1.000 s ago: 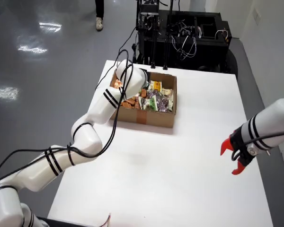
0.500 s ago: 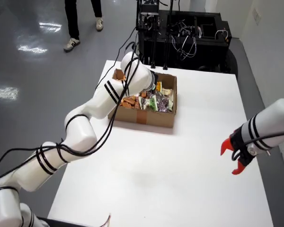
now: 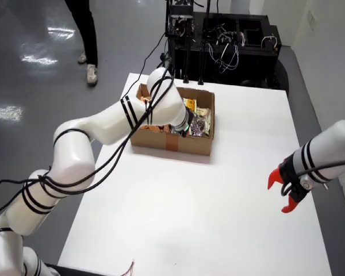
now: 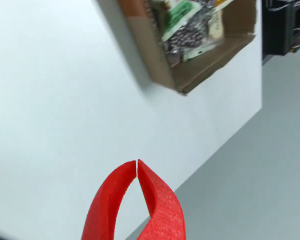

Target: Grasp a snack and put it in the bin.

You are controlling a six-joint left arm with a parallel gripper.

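A cardboard box [image 3: 178, 142] full of snack packets [image 3: 199, 119] stands at the back of the white table [image 3: 207, 218]. The working white arm reaches over the box from the left, and its wrist covers the box's middle. Its gripper [image 3: 185, 129] is mostly hidden there. In the wrist view the red gripper [image 4: 136, 162] is shut, tips touching, with nothing between them. It hangs over bare table, with the box [image 4: 215, 55] and its packets [image 4: 182, 30] up ahead, blurred.
A second arm with a red gripper [image 3: 283, 192] hangs still over the table's right edge, jaws apart. Black equipment racks [image 3: 218, 40] stand behind the table. A person's legs [image 3: 86, 40] are on the floor at the back left.
The working arm has swung across the box from its left side toward its front middle, elbow rising. The person has walked nearer at the back left. The right arm has not moved.
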